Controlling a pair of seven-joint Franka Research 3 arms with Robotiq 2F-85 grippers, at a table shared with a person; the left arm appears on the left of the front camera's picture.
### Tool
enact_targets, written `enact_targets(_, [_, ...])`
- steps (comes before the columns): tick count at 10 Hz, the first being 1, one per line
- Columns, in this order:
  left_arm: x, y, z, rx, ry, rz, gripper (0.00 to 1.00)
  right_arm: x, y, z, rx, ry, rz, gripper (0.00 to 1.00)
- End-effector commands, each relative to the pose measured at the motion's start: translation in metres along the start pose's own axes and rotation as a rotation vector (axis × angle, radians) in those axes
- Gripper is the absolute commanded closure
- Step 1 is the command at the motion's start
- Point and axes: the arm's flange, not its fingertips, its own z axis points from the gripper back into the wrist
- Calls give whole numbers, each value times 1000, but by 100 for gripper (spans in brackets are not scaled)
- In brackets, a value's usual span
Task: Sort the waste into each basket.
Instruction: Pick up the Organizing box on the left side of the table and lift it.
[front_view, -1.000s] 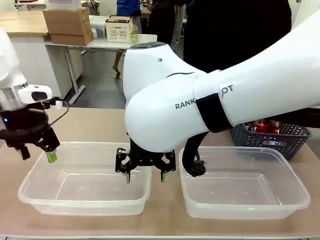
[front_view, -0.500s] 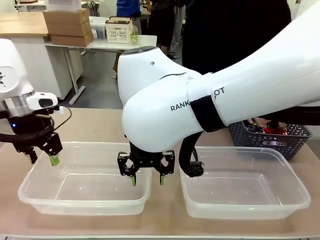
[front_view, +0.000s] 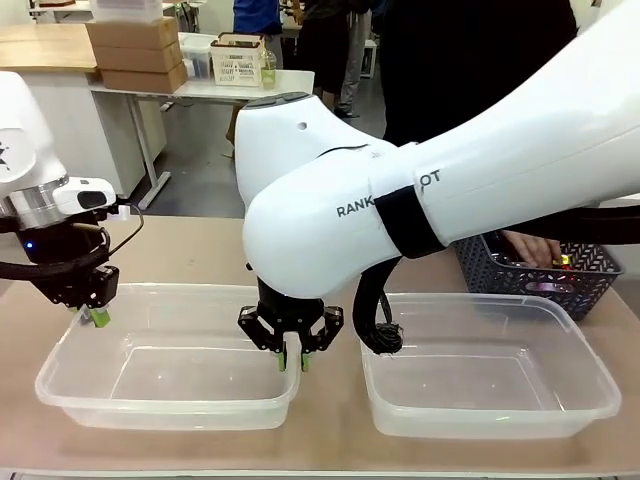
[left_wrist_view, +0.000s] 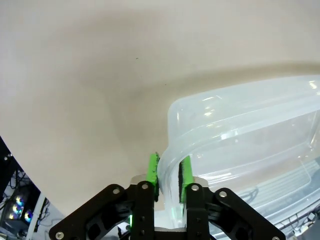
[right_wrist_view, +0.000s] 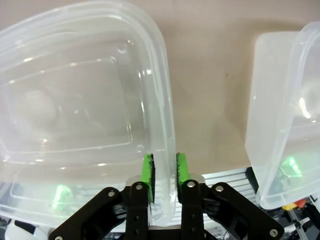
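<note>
smooth white arm (front_view: 330, 150) with black band (front_view: 405, 225) and grey lettering (front_view: 355, 208); black right claw (front_view: 293, 362), green pads (right_wrist_view: 147, 167).

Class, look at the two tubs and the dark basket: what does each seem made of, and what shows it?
Left tub and right tub: probably clear glossy plastic; the table shows through, rims glint. Basket: likely dark grey moulded plastic, matt, with lattice sides.

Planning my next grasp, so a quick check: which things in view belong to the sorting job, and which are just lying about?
Job: left tub, its rims pinched by the left gripper and right gripper; right tub; litter in the grey basket, with a person's hand in it.
Lying about: cardboard boxes and white crate on the far table.
</note>
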Motion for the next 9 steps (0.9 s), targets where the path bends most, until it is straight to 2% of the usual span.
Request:
enact_targets(1, [-72, -11, -47, 7, -5, 10, 100, -1, 6, -4, -12, -40, -35, 100])
enact_targets(4, [-74, -15, -26, 18, -43, 17, 100, -1, -2, -1, -19, -51, -39, 100])
enact_targets(6, [-73, -16, 14, 42, -70, 100, 100, -2, -17, 18, 4, 1, 59, 100])
enact_targets(7, [-72, -17, 38, 8, -80, 117, 100, 0, -28, 32, 0, 21, 93, 100])
enact_targets(9, [-64, -27, 79, 63, -132, 193, 100, 2, -54, 81, -15, 53, 147, 100])
